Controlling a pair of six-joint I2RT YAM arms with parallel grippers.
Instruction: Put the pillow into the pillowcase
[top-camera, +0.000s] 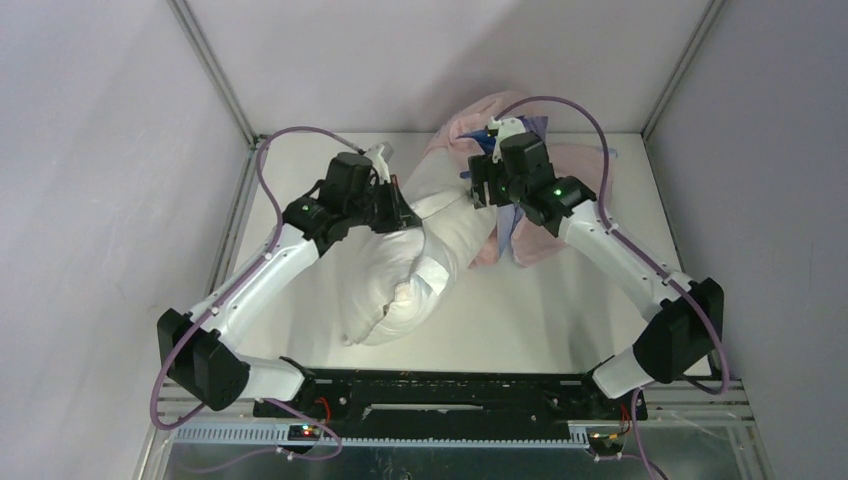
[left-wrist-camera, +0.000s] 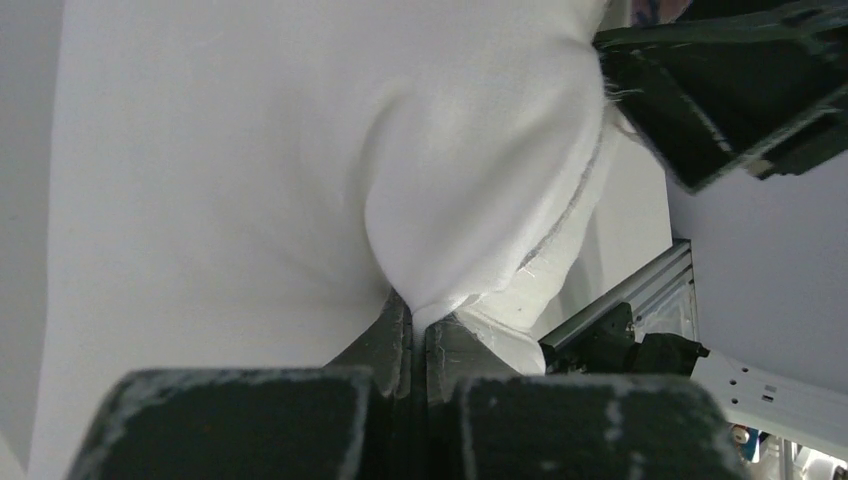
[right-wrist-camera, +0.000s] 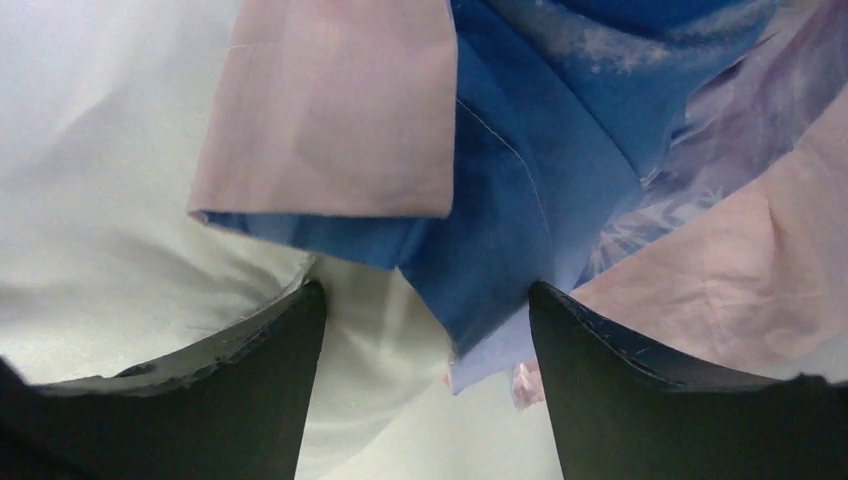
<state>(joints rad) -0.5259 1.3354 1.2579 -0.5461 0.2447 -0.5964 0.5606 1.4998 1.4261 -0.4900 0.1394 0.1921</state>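
The left gripper has its jaws pressed together on a pinched fold of the pillow. The white fabric bunches into a ridge right at the fingertips. The right gripper has its jaws apart, clamping nothing. A blue corner of the pillowcase hangs down into the gap between the fingers, with white pillow fabric behind it. A pink flap is folded over the blue side just above the left finger.

From the overhead camera, the pillow lies on the table with its long axis on a diagonal — one end points near-left toward the left arm's base, the other far-right toward the pillowcase. The left gripper grips it along its left edge, about midway up its length. The pillowcase is a crumpled pink heap at the far right of centre, lying against the pillow's far end. The right gripper hovers over where the two meet. Whether the pillow's far end is already inside the opening cannot be told — the right arm covers that spot.
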